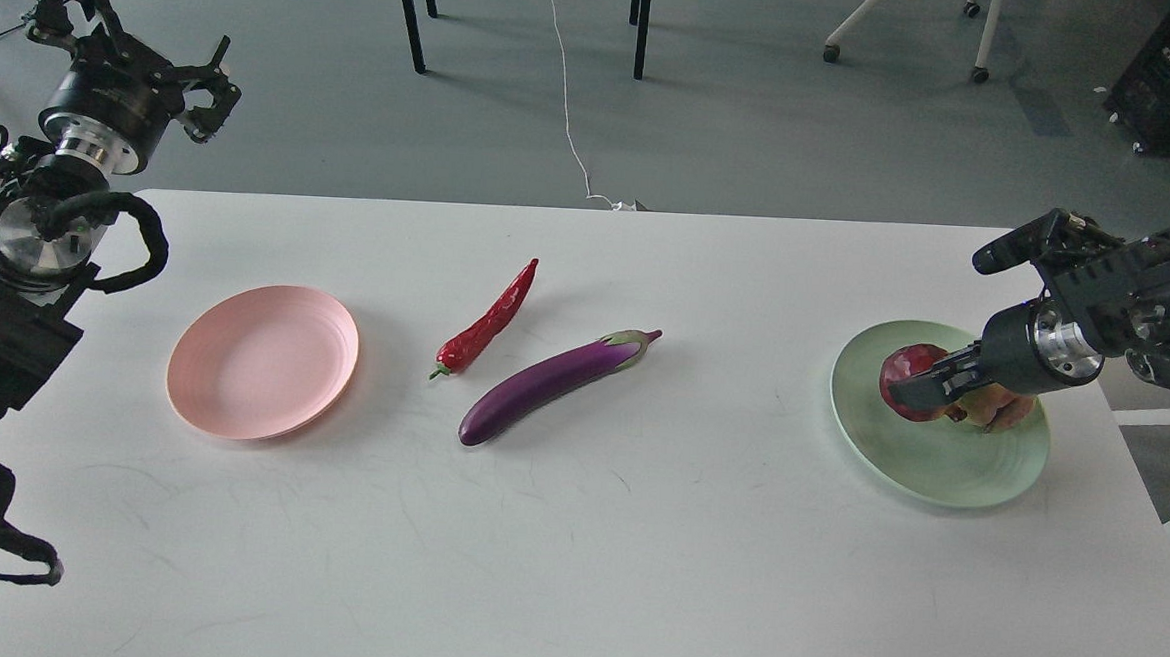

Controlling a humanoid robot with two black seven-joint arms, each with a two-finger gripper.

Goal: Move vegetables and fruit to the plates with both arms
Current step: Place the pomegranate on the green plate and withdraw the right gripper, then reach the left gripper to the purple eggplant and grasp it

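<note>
My right gripper (927,387) is shut on the dark red pomegranate (905,373) and holds it over the pale mint green plate (928,462). The yellow-green and pink fruit (993,410) lies on that plate, mostly hidden behind the gripper. The purple eggplant (552,384) and the red chili pepper (490,321) lie mid-table. The pale pink plate (263,362) is at the left with nothing on it. My left gripper (164,56) is raised beyond the table's far left corner, its fingers spread open and holding nothing.
The white table (572,568) ends close behind the green plate at the right edge. Table and chair legs (411,14) and a white cable (569,107) are on the floor beyond the far edge.
</note>
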